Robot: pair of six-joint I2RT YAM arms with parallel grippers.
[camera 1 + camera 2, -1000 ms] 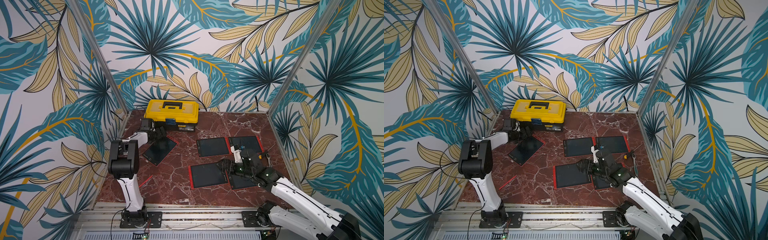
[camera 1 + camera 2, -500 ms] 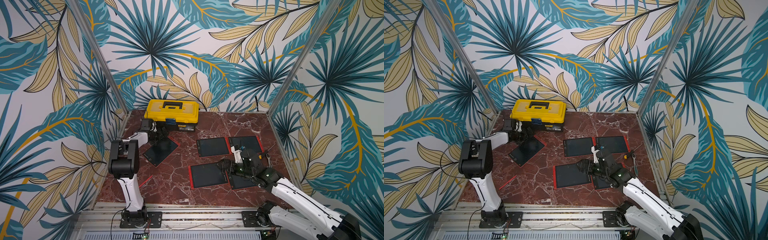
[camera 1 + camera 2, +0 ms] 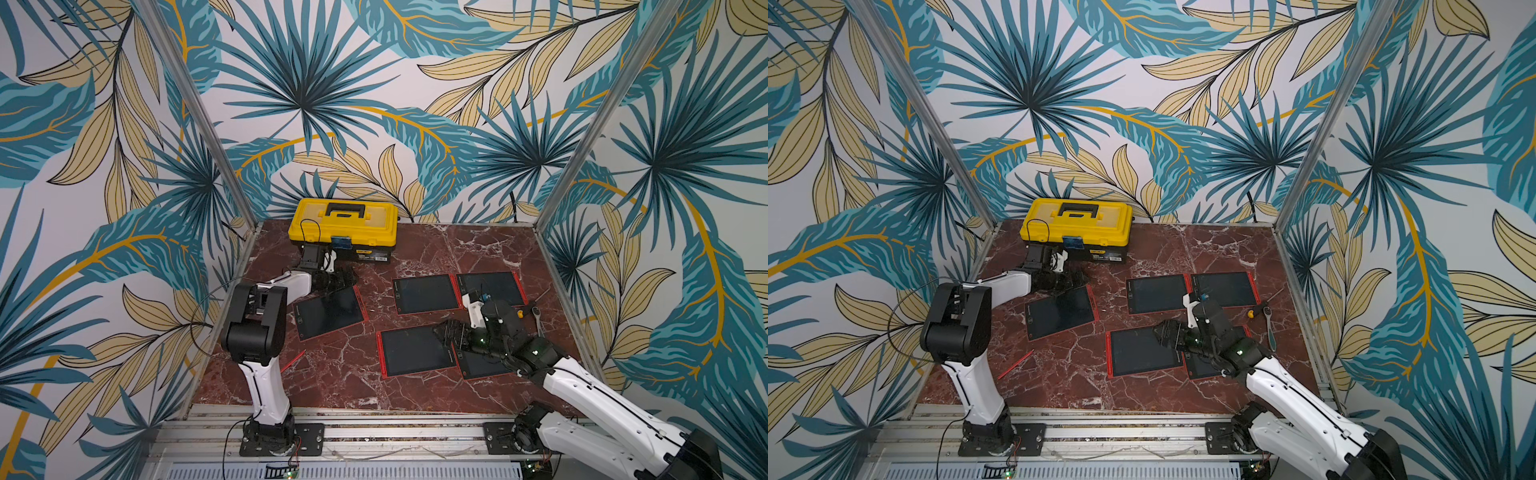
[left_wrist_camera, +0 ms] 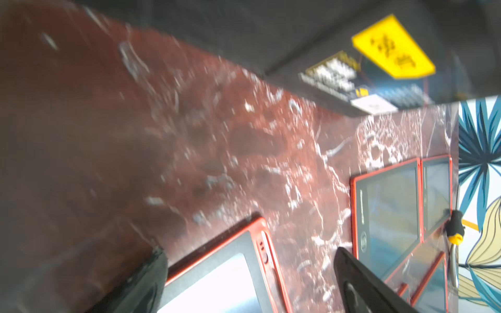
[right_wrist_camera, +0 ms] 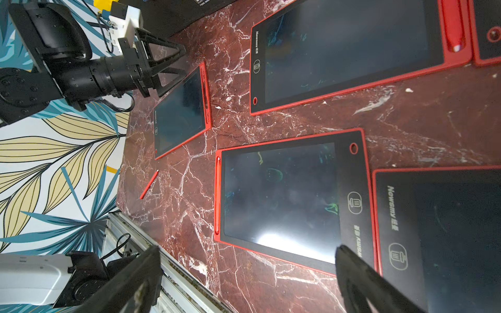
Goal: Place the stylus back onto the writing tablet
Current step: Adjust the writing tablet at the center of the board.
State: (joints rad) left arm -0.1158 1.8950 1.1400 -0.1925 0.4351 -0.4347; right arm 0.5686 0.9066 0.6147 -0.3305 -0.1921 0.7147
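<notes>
A thin red stylus [image 3: 293, 360] [image 3: 1016, 364] [image 5: 149, 184] lies loose on the marble near the left arm's base. The left writing tablet [image 3: 328, 313] [image 3: 1059, 311] [image 5: 180, 113] is black with a red frame, and the pen slot along its edge looks bare. My left gripper [image 3: 345, 280] [image 3: 1077, 279] is open and low over that tablet's far corner. In the left wrist view this corner [image 4: 230, 271] shows between the fingers [image 4: 357, 281]. My right gripper [image 3: 446, 332] [image 3: 1167, 332] [image 5: 248, 271] hangs open and empty over the near middle tablet [image 5: 282, 195].
Several more red-framed tablets [image 3: 426, 294] lie at centre and right, two with a stylus in the slot [image 5: 217, 197]. A yellow toolbox [image 3: 343, 222] stands just behind the left gripper. A ratchet tool [image 3: 536, 311] lies near the right wall. An aluminium rail [image 3: 374, 432] runs along the front.
The left gripper has shifted slightly over the left tablet's far corner, and its wrist view is blurred. The right arm and the stylus have stayed put.
</notes>
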